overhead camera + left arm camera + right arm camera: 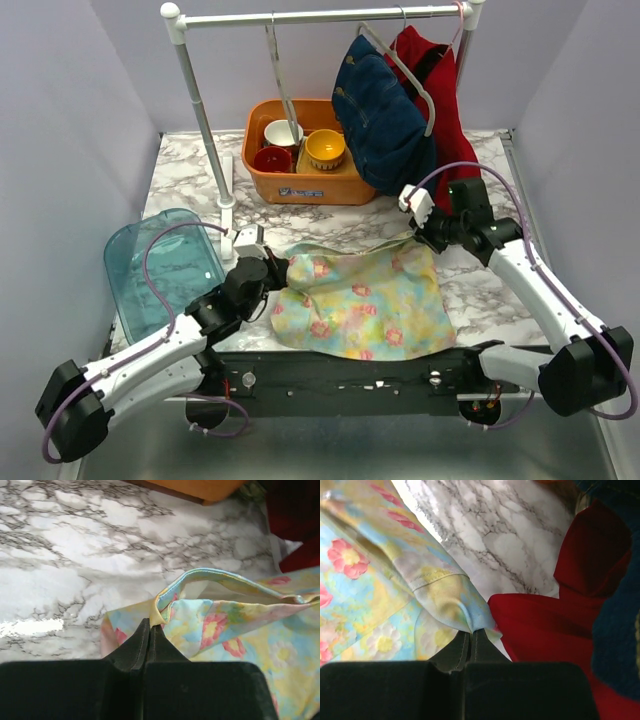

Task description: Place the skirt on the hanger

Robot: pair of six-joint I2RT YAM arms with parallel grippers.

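The skirt (365, 300) was held up at the waist by both grippers, with only its lower part on the marble table (190, 170), near its front edge and between the two arms, with its hem just over the dark strip at the front. Its long axis ran across the table from left to right. The waist edge pointed away from the arm bases, toward the rail (320, 17), and rose slightly toward the right; the hem faced the bases. It was thin cloth in pale yellow and light blue, scattered with pink and red flowers, lightly rumpled, with a narrow yellow-edged band along the waist that stood up in a soft fold on the left. The left gripper (275, 268) had its fingers pressed together on the left corner of that waist band — in the wrist view a small tuck of yellow cloth sat pinched between the tips. The right gripper (425, 235) was likewise clamped on the right corner, the fabric drawn into a point at its fingertips, just beside the foot of a red garment (440, 80). A grey hanger (282, 85) hung from the rail, seen nearly edge-on, above an orange bin (300, 185) of bowls — well apart from the skirt. A denim garment (385, 120) hung beside the red one.
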